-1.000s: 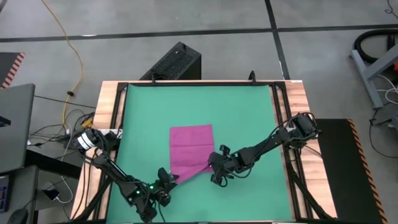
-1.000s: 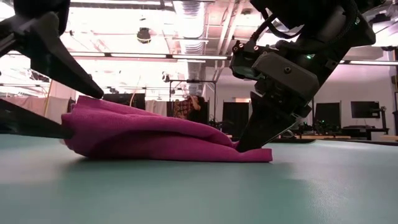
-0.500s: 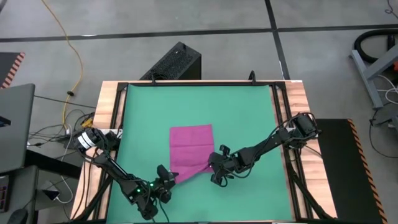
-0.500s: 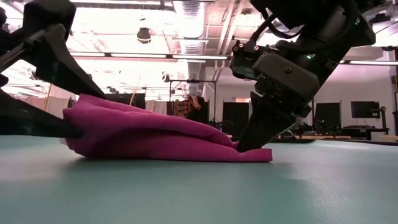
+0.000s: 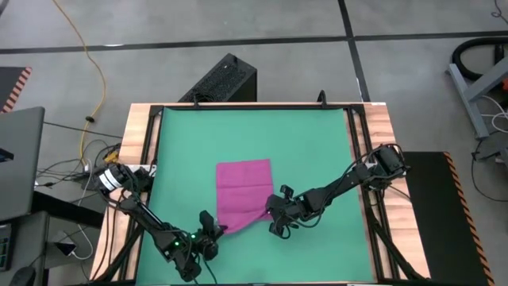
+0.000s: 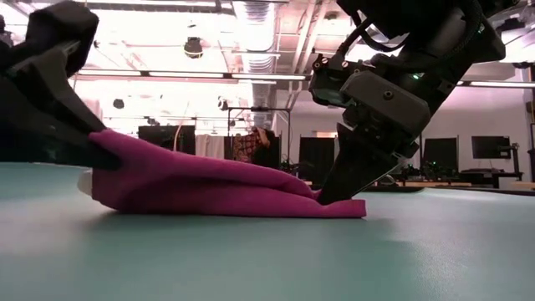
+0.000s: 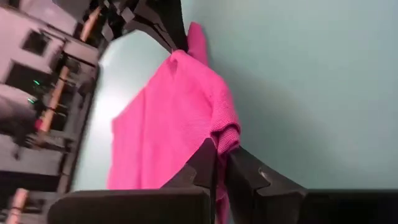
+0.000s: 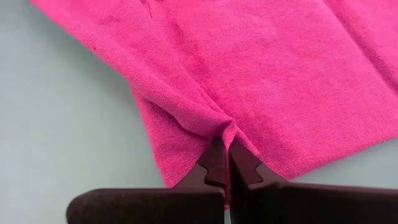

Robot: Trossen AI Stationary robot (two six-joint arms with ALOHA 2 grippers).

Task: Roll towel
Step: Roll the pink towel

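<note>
The magenta towel (image 5: 244, 187) lies on the green mat (image 5: 309, 143), its far part flat and its near edge drawn into a slant. My left gripper (image 5: 216, 231) is shut on the towel's near left corner. In the low view, my left gripper (image 6: 88, 146) shows at the towel's (image 6: 201, 180) raised left end. My right gripper (image 5: 272, 214) is shut on the near right corner, low on the mat. It shows again in the low view (image 6: 334, 196). My left gripper pinches a bunched fold at the towel's near left corner (image 7: 225, 134) between its two fingers. It comes in low, slanting from the table's near left. That corner (image 6: 104, 142) is held a little above the mat, and the rest of the towel lies down. My right gripper pinches a small pucker of cloth at the near right corner (image 8: 225, 127) between its two fingers. The fingers (image 6: 351, 180) slant steeply down from the right. The corner (image 6: 347, 207) stays on the mat, and creases run out from the pinch.
Wooden table rails (image 5: 139, 143) border the mat on both sides. A black box (image 5: 226, 79) stands beyond the far edge, and a laptop (image 5: 20, 159) and cables lie off the left side. The far third of the mat is bare. A person (image 6: 248, 142) stands far back in the room.
My left gripper has shut on the towel's near left corner, where its fingers stood wide apart around it a second ago. The towel's left end, then a rounded hump, is now pinched thin and sits lower. My right gripper has kept its hold.
</note>
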